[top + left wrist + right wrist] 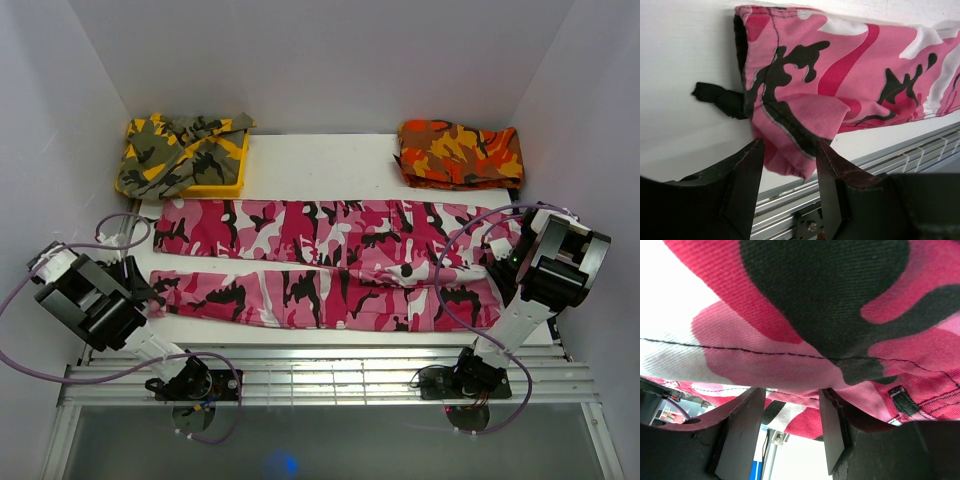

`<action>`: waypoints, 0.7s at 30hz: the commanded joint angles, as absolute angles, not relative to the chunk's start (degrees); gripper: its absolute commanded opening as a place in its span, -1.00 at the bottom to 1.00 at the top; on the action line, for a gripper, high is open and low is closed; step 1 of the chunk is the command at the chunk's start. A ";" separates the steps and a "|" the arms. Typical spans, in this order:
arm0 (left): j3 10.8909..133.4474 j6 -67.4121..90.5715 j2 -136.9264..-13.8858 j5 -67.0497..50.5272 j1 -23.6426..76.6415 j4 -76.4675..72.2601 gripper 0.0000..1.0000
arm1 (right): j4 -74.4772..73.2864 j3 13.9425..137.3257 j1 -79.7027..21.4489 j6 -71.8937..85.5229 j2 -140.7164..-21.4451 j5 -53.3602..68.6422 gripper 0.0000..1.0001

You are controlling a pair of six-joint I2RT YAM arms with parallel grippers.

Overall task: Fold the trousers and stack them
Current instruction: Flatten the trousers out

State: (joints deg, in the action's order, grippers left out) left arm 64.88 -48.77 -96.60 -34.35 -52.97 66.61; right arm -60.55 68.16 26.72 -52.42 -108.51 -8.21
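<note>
Trousers (pixel 330 262) spread flat, left fingers (pixel 747 172) and right fingers (pixel 742 427) each part open at cloth, yellow bin (pixel 218 186) behind

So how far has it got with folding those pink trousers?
Barely started. The trousers lie spread full length across the table, no fold made yet. In hand: the left hand has its fingers either side of a leg's hem corner, and the right hand is up against cloth at the waist end; whether either has gripped is unclear. Folding and stacking remain.
</note>
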 commanded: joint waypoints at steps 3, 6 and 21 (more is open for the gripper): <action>63.72 -43.42 -97.64 -39.28 -50.19 63.20 0.12 | -51.59 69.00 27.25 -54.14 -111.01 -7.03 0.07; 63.72 -41.58 -98.78 -39.64 -49.83 62.05 0.01 | -51.77 69.17 27.25 -54.14 -110.83 -7.12 0.07; 61.79 -39.99 -95.09 -34.19 -51.15 61.17 0.06 | -52.56 70.14 27.25 -54.41 -110.65 -5.98 0.08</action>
State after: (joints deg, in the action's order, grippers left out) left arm 62.30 -40.38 -97.65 -33.85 -50.89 62.50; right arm -60.38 68.90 26.79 -52.31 -108.88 -8.40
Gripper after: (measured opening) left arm 0.529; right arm 0.536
